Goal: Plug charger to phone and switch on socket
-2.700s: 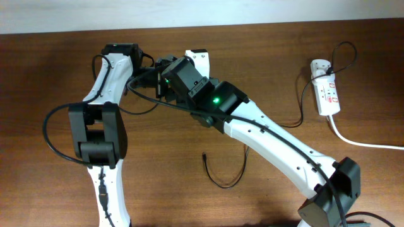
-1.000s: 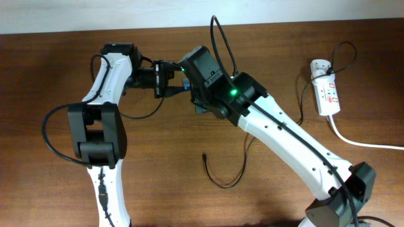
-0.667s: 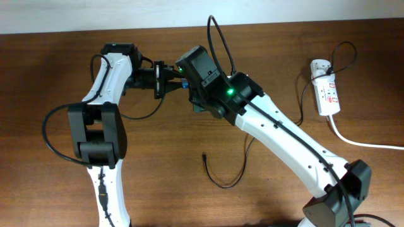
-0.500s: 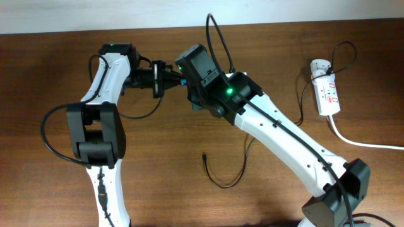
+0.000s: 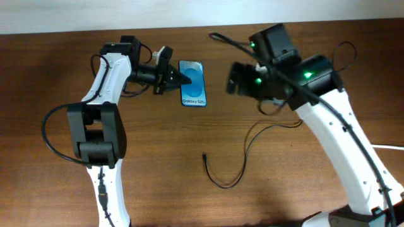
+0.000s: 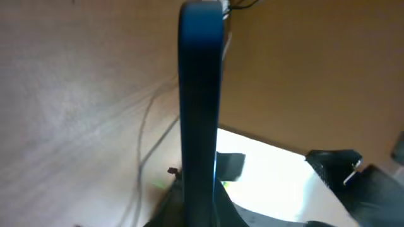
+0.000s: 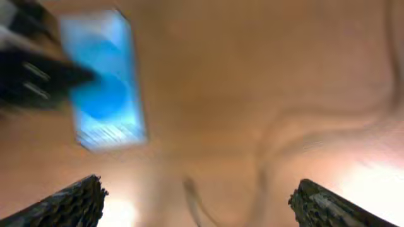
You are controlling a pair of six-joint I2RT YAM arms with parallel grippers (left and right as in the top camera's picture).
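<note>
Overhead: glossy blue rectangular phone (image 5: 196, 88).

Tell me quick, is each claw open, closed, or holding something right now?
Left claw: closed, gripping the phone by its edge.
Right claw: open, holding nothing.

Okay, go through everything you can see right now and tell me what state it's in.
phone: screen lit, face up, nothing plugged in, held at its edge.
charger: loose on the table, plug tip unconnected.
left gripper: shut on the phone.
right gripper: open, empty.
socket: hidden by the right arm, so its switch state cannot be told.
</note>
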